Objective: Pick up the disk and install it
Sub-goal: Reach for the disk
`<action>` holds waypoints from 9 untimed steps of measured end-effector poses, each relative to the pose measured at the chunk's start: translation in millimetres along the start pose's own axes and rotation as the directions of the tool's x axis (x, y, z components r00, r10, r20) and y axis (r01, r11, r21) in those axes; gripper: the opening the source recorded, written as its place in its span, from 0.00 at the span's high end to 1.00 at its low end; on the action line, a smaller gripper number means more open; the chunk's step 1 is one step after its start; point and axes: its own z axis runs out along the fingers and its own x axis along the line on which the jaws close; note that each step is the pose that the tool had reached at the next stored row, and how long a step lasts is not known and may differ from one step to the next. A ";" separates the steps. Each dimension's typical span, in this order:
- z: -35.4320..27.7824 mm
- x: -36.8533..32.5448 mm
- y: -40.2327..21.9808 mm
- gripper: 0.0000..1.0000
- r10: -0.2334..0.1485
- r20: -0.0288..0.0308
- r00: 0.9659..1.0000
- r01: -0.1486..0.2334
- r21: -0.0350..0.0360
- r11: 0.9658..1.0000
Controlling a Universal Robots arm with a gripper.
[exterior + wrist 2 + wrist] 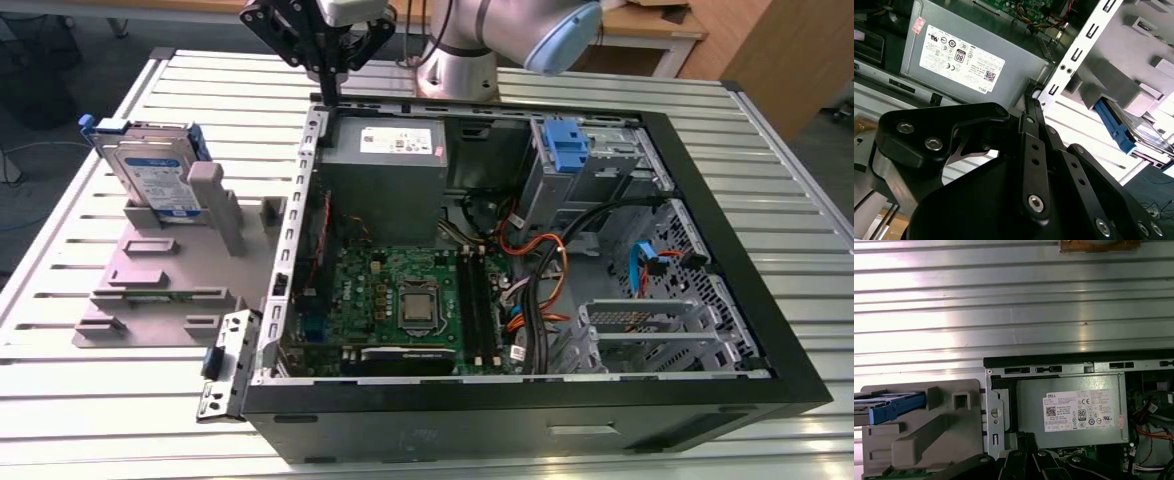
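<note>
- The gripper [327, 97] is squeezed closed, its two black fingers [1030, 150] pressed together with nothing between them.
- It hangs just over the back corner of an open computer case [747, 330]. The case lies flat on a silver table [801, 230] made of long metal strips.
- Right under the gripper, inside the case, is a grey power box [387, 165] with a white sticker. In both wrist views this box is close to the fingertips.
- Farther from the gripper, deeper in the case, is a green board [387, 290]. Beside it is a bunch of orange and black wires [534, 250].
- A blue bracket [567, 150] sits on the other side of the power box from the gripper.
- The thin metal side wall [316, 150] of the case stands up just beside the fingertips. This wall is between the gripper and the disk [150, 170].
- The disk is outside the case, on the other side of that wall and well apart from the gripper. Nothing is touching it.
- It stands up on its edge in a grey stand [160, 270] on the table, at the end of the stand nearest the gripper.
- In the first wrist view the disk's blue frame [889, 410] pokes out of the stand, off to the side of the fingers.
- In the second wrist view the blue frame shows past the wall, away from the fingertips.
</note>
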 end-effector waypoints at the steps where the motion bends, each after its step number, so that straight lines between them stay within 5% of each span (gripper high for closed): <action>1: 0.1 0.4 0.4 0.89 0.000 0.000 1.000 0.000 0.000 1.000; 9: 1.8 3.4 3.7 0.89 0.000 0.000 1.000 0.000 0.000 1.000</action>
